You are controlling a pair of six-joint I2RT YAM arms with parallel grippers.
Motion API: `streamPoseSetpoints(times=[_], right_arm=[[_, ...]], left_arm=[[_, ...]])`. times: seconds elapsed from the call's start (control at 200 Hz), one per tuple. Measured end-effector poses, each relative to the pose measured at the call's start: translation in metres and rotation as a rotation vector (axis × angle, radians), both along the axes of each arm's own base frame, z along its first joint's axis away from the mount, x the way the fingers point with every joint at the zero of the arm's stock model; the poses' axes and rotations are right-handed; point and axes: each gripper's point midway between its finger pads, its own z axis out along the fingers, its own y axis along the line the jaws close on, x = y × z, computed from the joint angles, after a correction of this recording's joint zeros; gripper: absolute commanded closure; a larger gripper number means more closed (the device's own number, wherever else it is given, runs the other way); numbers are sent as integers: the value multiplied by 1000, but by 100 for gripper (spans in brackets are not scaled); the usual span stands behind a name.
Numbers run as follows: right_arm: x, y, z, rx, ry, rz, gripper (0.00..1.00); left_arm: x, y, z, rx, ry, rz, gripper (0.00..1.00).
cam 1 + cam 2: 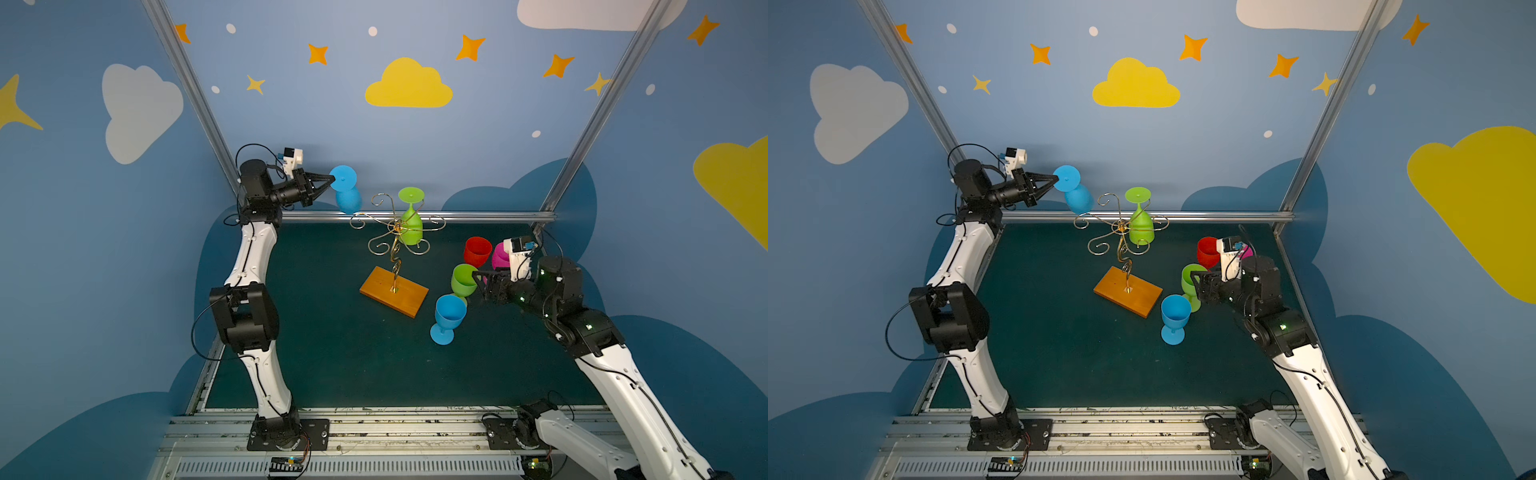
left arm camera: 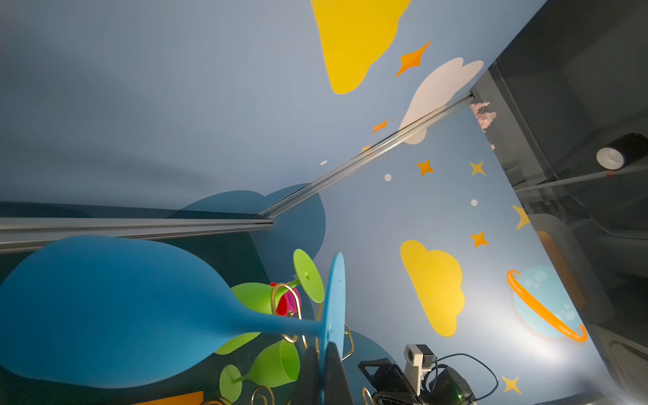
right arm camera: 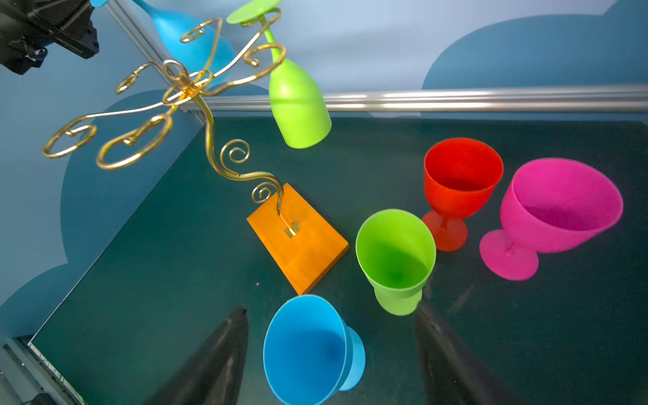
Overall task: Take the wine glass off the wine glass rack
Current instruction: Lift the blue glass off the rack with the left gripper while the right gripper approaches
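blue walls painted with yellow and white clouds and orange stars enclose a dark green worktop (image 1: 332, 353).

the wine glass rack (image 1: 395, 249) stands near the middle of the worktop, its wooden base (image 1: 392, 291) flat on the surface and its gold wire stem rising to curled arms.

a green wine glass (image 1: 411, 220) hangs upside down from an arm on the far side of the rack, foot on top, bowl below.

the left tool (image 1: 332, 179) is raised beside the far left corner, shut on the edge of the foot of a blue wine glass (image 1: 347, 193). that glass is held bowl down and tilted, off to the left of the rack and clear of its arms in both top views. the left wrist view shows the two fingers (image 2: 333, 371) pinched on the blue foot disc, with the bowl filling the near field.

the right tool (image 3: 331, 336) is low over the worktop to the right of the rack, its jaws spread wide and gripping nothing; a blue goblet (image 3: 308, 350) stands nearer the front, clear of the two fingers.

three further goblets stand upright just beyond: green goblet (image 3: 396, 259), red goblet (image 3: 459, 186) and pink goblet (image 3: 554, 210). green and red are close together, the pink one furthest right.
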Motion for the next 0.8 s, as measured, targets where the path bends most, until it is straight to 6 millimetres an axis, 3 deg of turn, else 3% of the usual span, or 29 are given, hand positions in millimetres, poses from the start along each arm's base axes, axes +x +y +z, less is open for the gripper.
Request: streamPoseSetpoints(times=[0.21, 0.355, 0.631, 0.801], right_arm=[[16, 17, 49, 23, -166, 77, 26], [30, 33, 76, 41, -261, 143, 26], [41, 67, 111, 63, -425, 300, 22], [43, 86, 126, 37, -536, 385, 18]], left_arm=[[-29, -8, 73, -10, -160, -35, 97], [-58, -23, 109, -13, -236, -90, 97], [-107, -88, 136, -17, -284, -289, 97], [-134, -126, 142, -15, -301, -404, 97]])
